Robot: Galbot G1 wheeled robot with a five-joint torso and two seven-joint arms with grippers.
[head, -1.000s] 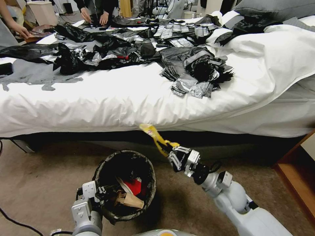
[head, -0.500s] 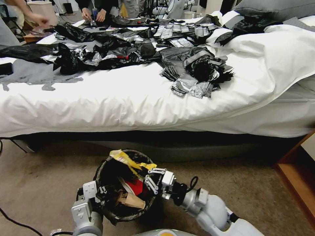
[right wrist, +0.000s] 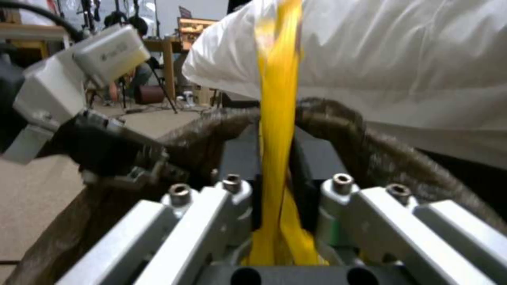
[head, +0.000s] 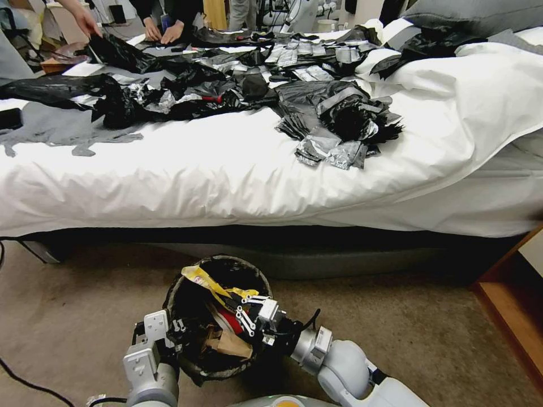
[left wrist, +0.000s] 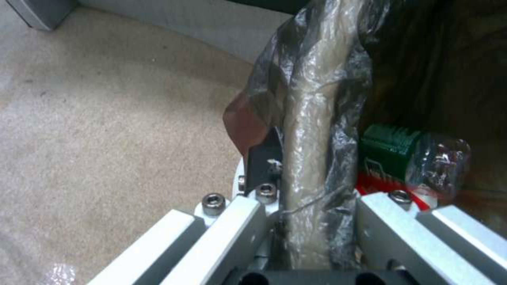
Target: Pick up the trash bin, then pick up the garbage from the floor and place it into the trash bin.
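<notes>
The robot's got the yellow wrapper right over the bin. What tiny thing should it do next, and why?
Probably keep opening the right gripper and let go. It is starting to open around the yellow wrapper, which already hangs over the open mouth of the trash bin, so it should fall inside. The left gripper holds the bin's rim.

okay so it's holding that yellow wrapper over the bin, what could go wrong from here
1. The yellow wrapper is long and sticks out above the bin rim, so on release from the right pincer it might slide out onto the carpet.
2. The left pincer grips only the bin's lined rim, so a push from the right arm could tilt or slip the bin.
</notes>
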